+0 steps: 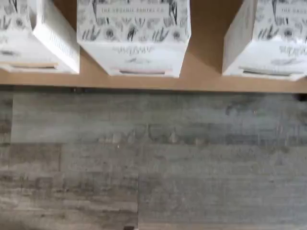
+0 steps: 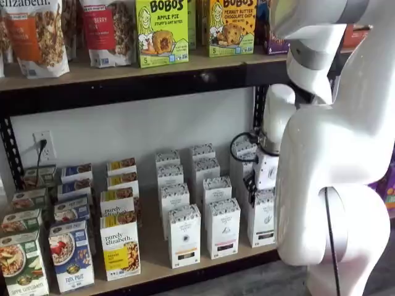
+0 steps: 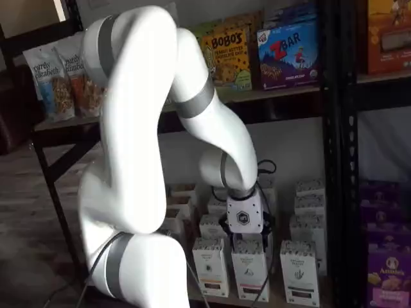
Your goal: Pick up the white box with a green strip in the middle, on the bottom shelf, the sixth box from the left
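The white box (image 2: 262,219) stands upright at the right end of the front row on the bottom shelf (image 2: 152,256), with a dark label near its base. It also shows in a shelf view (image 3: 298,269) and in the wrist view (image 1: 266,43), where a dark greenish strip edges its front. My gripper (image 3: 247,239) hangs just above the front row of white cartons, close to the white box and holding nothing. Its white body (image 2: 266,168) hides the cartons behind. The jaws stand open.
Two like white cartons (image 2: 184,234) (image 2: 222,228) stand left of the white box, then purely elizabeth boxes (image 2: 120,243) and cereal boxes (image 2: 71,253). More white cartons fill the rows behind. A black upright (image 3: 334,160) rises at the right. Grey plank floor (image 1: 153,158) lies in front of the shelf.
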Controlling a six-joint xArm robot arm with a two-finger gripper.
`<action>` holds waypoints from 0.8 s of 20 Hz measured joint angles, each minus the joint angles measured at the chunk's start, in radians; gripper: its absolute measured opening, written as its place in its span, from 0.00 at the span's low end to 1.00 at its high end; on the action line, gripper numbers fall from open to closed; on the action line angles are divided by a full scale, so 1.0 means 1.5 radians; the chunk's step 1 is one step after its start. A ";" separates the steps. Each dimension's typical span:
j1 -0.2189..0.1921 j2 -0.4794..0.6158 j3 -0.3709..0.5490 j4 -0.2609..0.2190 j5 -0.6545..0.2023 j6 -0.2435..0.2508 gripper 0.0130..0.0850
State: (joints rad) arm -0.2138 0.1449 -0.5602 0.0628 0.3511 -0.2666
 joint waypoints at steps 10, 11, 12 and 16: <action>0.002 0.124 -0.067 0.010 -0.050 -0.010 1.00; 0.002 0.135 -0.077 0.004 -0.049 -0.004 1.00; 0.001 0.147 -0.087 0.001 -0.048 -0.002 1.00; -0.003 0.192 -0.125 -0.024 -0.055 0.018 1.00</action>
State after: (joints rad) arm -0.2179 0.4330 -0.7484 0.0273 0.2679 -0.2398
